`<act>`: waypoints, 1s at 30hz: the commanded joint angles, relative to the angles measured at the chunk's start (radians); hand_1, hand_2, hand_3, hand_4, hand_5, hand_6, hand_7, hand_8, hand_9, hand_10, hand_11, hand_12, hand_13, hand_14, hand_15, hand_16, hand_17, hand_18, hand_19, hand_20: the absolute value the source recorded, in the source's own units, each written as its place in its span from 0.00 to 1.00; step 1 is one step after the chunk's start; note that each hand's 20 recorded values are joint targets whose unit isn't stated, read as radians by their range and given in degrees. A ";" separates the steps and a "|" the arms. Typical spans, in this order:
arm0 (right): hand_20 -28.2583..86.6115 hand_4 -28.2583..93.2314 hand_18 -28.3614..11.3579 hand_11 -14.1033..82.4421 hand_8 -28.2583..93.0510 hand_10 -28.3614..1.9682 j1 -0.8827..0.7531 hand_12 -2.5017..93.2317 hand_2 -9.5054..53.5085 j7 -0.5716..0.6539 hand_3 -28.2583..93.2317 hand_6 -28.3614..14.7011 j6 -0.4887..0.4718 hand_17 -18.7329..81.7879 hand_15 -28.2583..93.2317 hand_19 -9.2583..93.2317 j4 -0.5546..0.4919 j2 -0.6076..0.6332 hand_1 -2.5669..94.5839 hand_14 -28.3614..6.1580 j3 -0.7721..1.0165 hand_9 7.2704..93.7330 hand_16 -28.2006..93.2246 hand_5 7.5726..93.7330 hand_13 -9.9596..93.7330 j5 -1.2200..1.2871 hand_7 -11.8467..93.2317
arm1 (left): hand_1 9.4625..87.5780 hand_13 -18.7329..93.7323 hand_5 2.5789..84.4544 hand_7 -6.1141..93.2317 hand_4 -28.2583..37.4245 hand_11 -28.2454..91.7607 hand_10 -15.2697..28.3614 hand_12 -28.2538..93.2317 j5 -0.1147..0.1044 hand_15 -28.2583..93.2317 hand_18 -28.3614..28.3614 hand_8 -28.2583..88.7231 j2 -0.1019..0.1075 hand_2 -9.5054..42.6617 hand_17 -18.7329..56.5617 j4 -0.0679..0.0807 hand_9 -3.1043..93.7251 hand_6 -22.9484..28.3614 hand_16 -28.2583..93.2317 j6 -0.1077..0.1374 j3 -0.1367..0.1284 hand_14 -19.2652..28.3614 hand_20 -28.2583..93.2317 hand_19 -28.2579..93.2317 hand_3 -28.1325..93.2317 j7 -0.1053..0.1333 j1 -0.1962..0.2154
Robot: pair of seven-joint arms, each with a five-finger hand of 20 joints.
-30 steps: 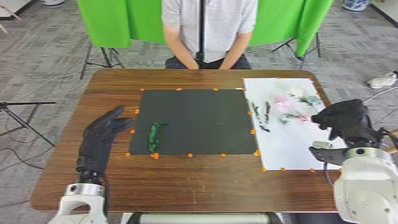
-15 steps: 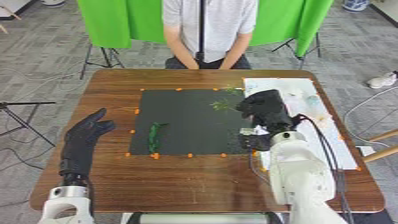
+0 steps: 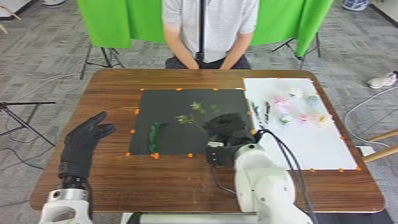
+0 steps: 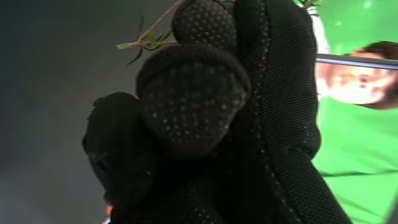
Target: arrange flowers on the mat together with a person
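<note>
My right hand (image 3: 228, 131) is over the right part of the dark mat (image 3: 182, 142), with a leafy green sprig (image 3: 197, 114) sticking out beyond its fingers. In the right wrist view the curled fingers of my right hand (image 4: 200, 100) pinch the stem of the green sprig (image 4: 153, 44). A darker green stalk (image 3: 154, 137) lies lengthwise on the mat's left part. My left hand (image 3: 83, 142) is at the table's left side, beside the mat, its fingers relaxed and holding nothing.
On the white sheet (image 3: 306, 145) at the right lie pink flowers (image 3: 282, 101), pale flowers (image 3: 295, 93) and dark thin stems (image 3: 263, 111). Orange markers line the mat and sheet. Across the table (image 3: 178, 182), a person's hands are at the far edge.
My right hand has moved left from the white sheet onto the mat, carrying the leafy sprig. My left hand has shifted slightly left and down.
</note>
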 commanded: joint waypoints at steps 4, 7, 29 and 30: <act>0.50 0.58 0.55 0.43 0.34 0.60 0.030 0.26 0.00 0.039 0.00 0.57 0.061 0.91 0.68 0.94 0.054 -0.030 0.97 0.81 -0.063 1.00 0.33 0.89 1.00 0.025 0.36 | 0.21 0.50 0.56 0.20 0.16 0.44 0.69 0.37 -0.002 0.49 0.76 0.19 0.005 0.08 0.29 -0.009 0.55 0.49 0.26 0.012 0.004 0.78 0.39 0.36 0.78 -0.020 0.023; 0.50 0.58 0.55 0.43 0.33 0.59 0.034 0.26 0.00 0.044 0.00 0.58 0.064 0.91 0.68 0.93 0.062 -0.030 0.97 0.80 -0.074 1.00 0.33 0.89 1.00 0.038 0.36 | 0.21 0.50 0.56 0.20 0.16 0.44 0.69 0.37 0.000 0.49 0.76 0.19 0.006 0.08 0.29 -0.012 0.55 0.49 0.26 0.016 0.004 0.79 0.39 0.36 0.78 -0.022 0.025; 0.49 0.58 0.56 0.42 0.33 0.60 0.036 0.27 0.00 0.051 0.00 0.58 0.089 0.92 0.68 0.91 0.117 -0.015 0.97 0.80 -0.131 1.00 0.33 0.89 1.00 0.036 0.37 | 0.21 0.50 0.55 0.19 0.16 0.44 0.69 0.37 0.004 0.49 0.76 0.19 0.014 0.08 0.29 -0.012 0.56 0.50 0.26 0.014 0.014 0.78 0.39 0.36 0.78 -0.027 0.017; 0.49 0.58 0.56 0.42 0.33 0.60 0.039 0.27 0.00 0.054 0.00 0.58 0.091 0.92 0.68 0.91 0.121 -0.017 0.97 0.80 -0.134 1.00 0.33 0.88 1.00 0.037 0.37 | 0.21 0.50 0.55 0.19 0.16 0.44 0.69 0.37 0.005 0.49 0.76 0.19 0.014 0.08 0.29 -0.012 0.56 0.50 0.26 0.012 0.016 0.78 0.39 0.36 0.78 -0.028 0.017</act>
